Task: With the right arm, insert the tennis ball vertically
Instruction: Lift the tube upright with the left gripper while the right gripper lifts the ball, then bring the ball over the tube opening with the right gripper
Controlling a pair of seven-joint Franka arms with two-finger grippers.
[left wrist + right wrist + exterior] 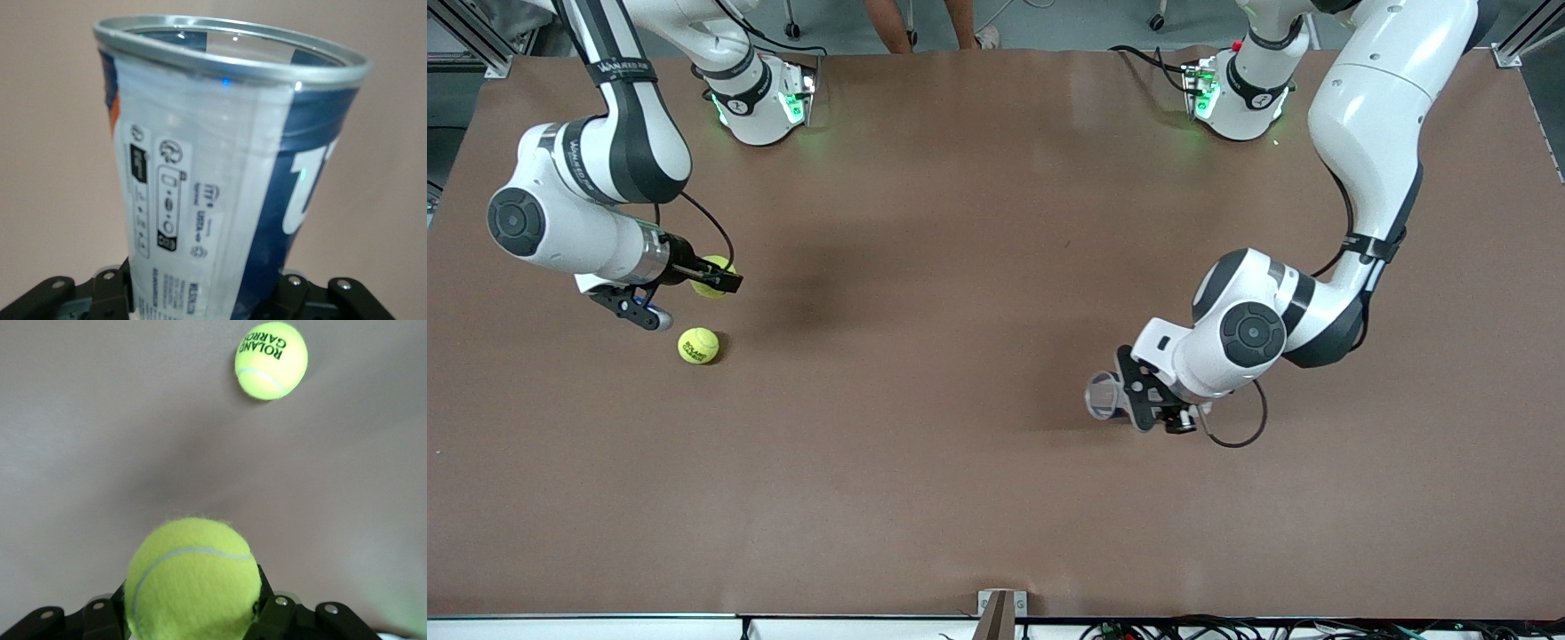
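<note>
My right gripper [713,278] is shut on a yellow tennis ball [710,269] and holds it above the table at the right arm's end; the ball fills the space between the jaws in the right wrist view [193,577]. A second tennis ball [698,345] with black print lies on the table just nearer the front camera, and shows in the right wrist view [271,360]. My left gripper [1155,397] is shut on a clear tennis-ball can [1104,394] with a blue and white label and a metal rim [227,60], its open mouth pointing away from the gripper.
The brown table [960,267] spreads wide between the two arms. The arm bases [760,102] stand along the edge farthest from the front camera. A small bracket [1000,609] sits at the edge nearest it.
</note>
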